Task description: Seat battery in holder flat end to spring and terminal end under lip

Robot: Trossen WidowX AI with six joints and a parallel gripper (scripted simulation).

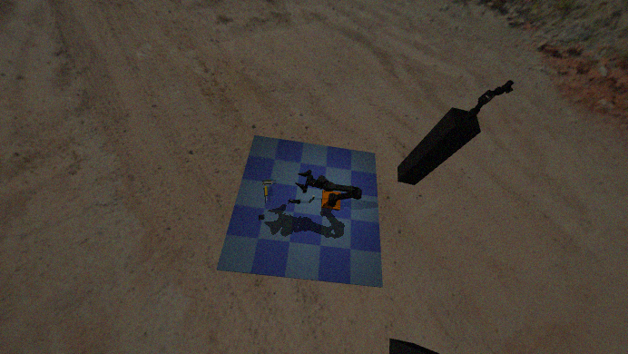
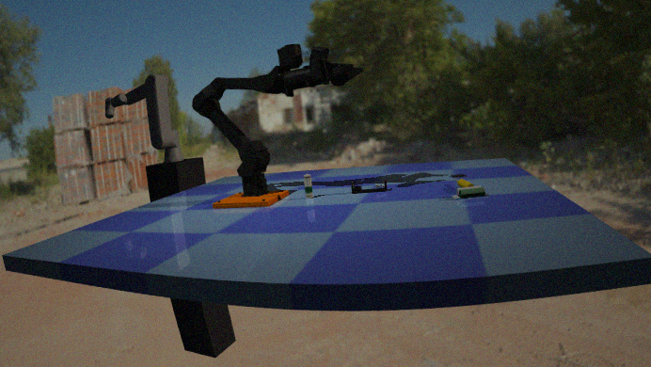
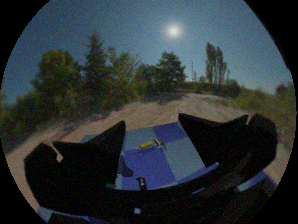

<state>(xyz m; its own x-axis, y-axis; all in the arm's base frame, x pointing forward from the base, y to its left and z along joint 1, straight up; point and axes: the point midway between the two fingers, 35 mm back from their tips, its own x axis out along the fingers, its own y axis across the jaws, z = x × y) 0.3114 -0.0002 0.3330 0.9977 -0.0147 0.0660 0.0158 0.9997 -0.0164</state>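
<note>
The battery [image 2: 308,184] [image 1: 311,199] looks white with a green lower part and stands upright on the table between the arm's base and the holder. The black holder [image 2: 370,190] [image 1: 294,201] [image 3: 142,183] lies on the table farther out from the base, with raised ends and no battery visible in it. Its spring and lip are too small to tell apart. My gripper [image 1: 299,179] [image 2: 360,71] [image 3: 152,119] is open and empty, high above the table and pointing outward, touching neither. The battery cannot be made out in the wrist view.
A yellow-handled tool [image 1: 266,191] [image 2: 465,183] [image 3: 146,145] with a green and pale head lies beyond the holder. A small dark block [image 1: 261,217] is near it. The orange base plate [image 2: 245,200] carries the arm. A second arm on a dark pedestal [image 2: 176,178] stands off the table.
</note>
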